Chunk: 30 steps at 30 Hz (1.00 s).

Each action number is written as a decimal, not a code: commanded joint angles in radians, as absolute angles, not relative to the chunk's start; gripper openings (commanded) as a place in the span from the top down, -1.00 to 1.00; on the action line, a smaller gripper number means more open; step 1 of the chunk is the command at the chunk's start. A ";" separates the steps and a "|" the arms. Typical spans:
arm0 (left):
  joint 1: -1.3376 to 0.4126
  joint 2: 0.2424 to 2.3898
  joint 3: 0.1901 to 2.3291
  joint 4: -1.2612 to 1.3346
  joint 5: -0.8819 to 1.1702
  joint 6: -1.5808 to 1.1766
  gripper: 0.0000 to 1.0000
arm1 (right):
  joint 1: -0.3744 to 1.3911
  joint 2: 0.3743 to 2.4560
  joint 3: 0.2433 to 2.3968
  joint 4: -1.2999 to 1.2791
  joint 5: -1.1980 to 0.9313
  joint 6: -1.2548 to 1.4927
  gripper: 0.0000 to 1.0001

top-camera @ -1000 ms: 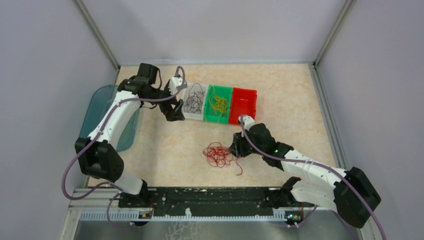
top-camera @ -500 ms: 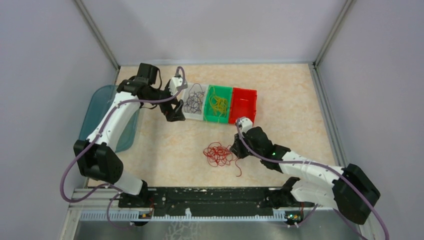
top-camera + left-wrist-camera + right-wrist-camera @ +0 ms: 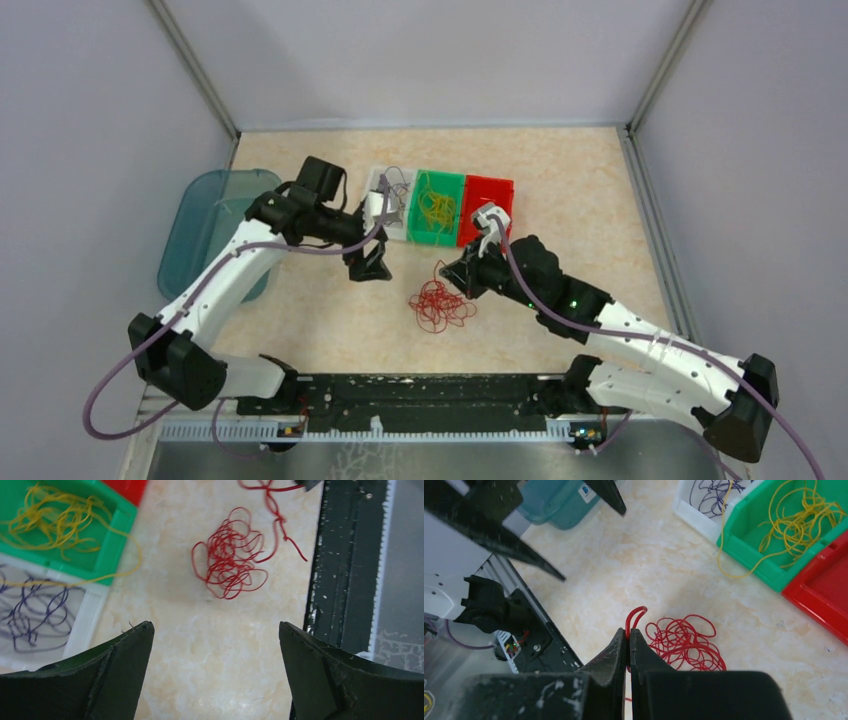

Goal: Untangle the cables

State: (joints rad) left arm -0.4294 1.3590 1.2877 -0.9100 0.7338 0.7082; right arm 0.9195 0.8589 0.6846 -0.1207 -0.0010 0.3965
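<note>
Right claw [image 3: 629,636] pinches red cable [image 3: 684,641] | beige marbled table [image 3: 590,190] | grey walls [image 3: 420,60]

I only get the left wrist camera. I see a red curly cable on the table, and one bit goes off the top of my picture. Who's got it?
Observer: The right gripper has it. It is shut on a loop of the red cable.
Operator: I only see a corner of the red bin. Is anything in it?
Observer: No. The red bin looks empty in the top view.
Operator: Is there something I can't see at all?
Observer: Yes, a blue tub sits at the left edge of the table.
</note>
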 commanded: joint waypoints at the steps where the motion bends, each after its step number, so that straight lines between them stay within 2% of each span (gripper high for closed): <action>1: -0.528 1.268 1.251 -0.808 0.809 0.619 -1.00 | 0.943 0.895 0.826 -0.124 -0.032 0.396 1.00; 5: -0.537 1.237 1.223 -0.657 0.887 0.431 -0.96 | 0.943 0.932 0.897 -0.049 -0.076 0.428 1.00; 8: -0.539 1.215 1.204 -0.598 0.944 0.387 -0.93 | 0.942 0.940 0.903 0.042 -0.081 0.466 1.00; 16: -0.549 1.108 1.052 -0.239 0.936 0.219 -0.79 | 0.943 0.950 0.851 0.292 -0.072 0.571 1.00; 30: -0.646 1.154 1.019 -0.112 0.878 0.119 -0.59 | 0.961 0.968 0.836 0.433 -0.058 0.660 1.00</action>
State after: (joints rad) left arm -0.6300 1.1416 1.0279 -0.1719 0.9020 0.1471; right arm 0.9367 0.9695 0.8307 0.3214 -0.0647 0.6266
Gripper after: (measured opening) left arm 0.817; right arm 0.014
